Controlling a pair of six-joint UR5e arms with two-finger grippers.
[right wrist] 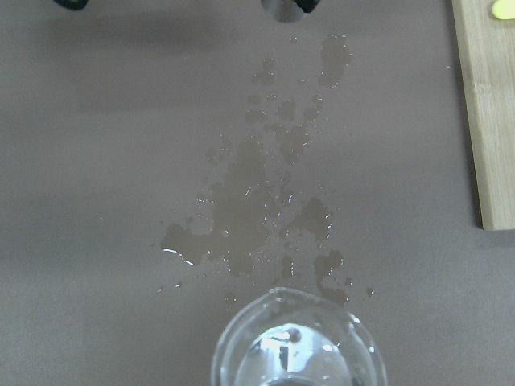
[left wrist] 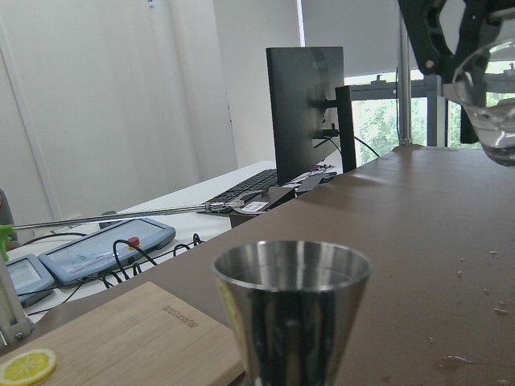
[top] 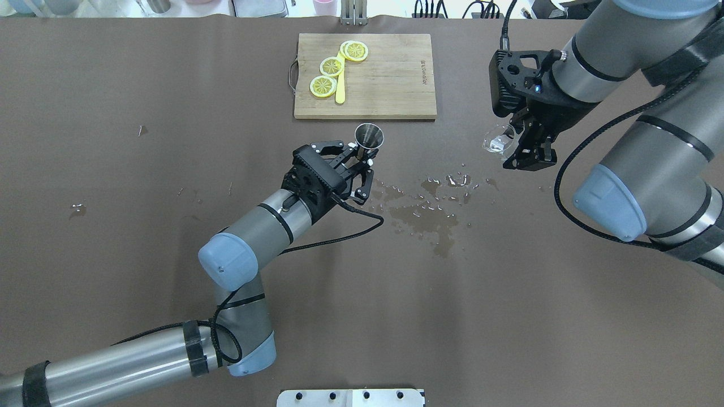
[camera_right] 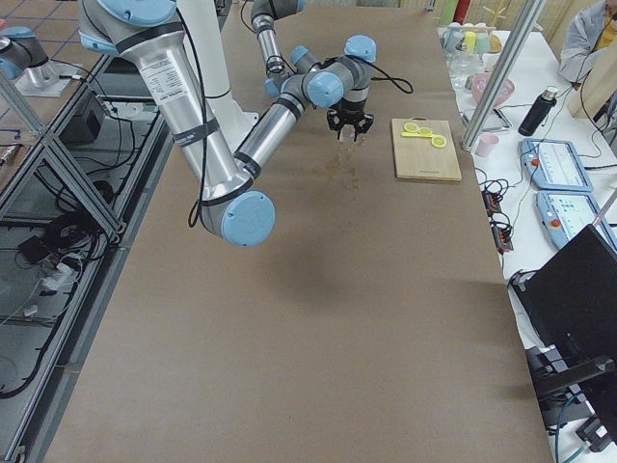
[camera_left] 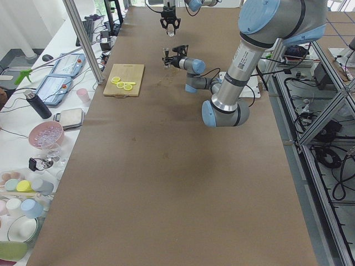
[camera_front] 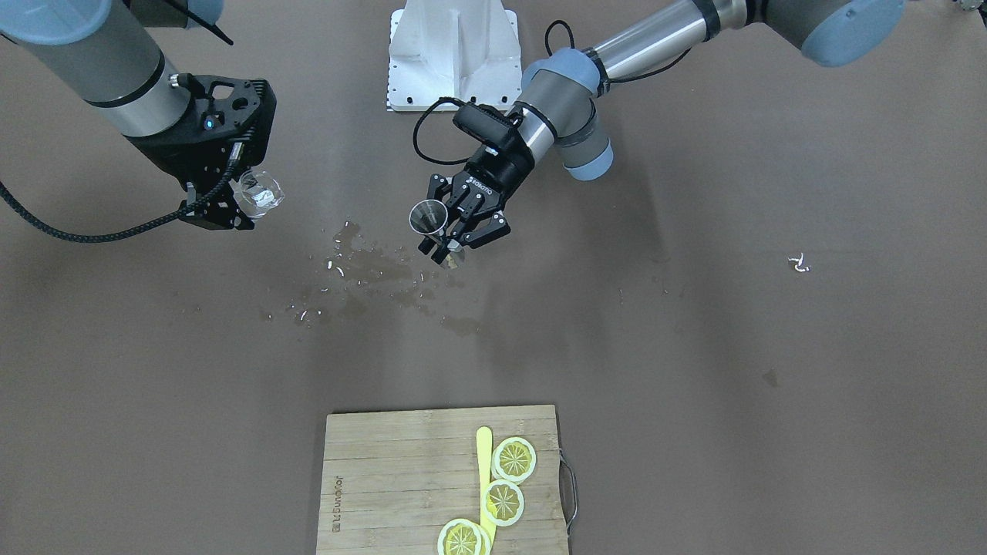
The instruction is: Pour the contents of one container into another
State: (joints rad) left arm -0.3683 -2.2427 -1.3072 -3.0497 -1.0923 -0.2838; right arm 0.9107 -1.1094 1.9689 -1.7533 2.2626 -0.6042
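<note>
Writing: the cutting board [top: 390, 85] bears a burnt-in mark along one edge, too small to read. Lettering on the left gripper [top: 362, 157] body reads "Robotiq".

Left gripper: clamped on the stem of the metal jigger [top: 369, 135], mouth upward, held above the table, clear of the board.

Right gripper [top: 523, 150]: closed about a clear glass [top: 498, 141], held above the table [top: 113, 226], well apart from the jigger.

Surroundings: a wet spill [top: 430, 215] lies on the table between the two vessels. Three lemon slices [top: 332, 66] and a yellow utensil [top: 340, 90] rest on the board.
</note>
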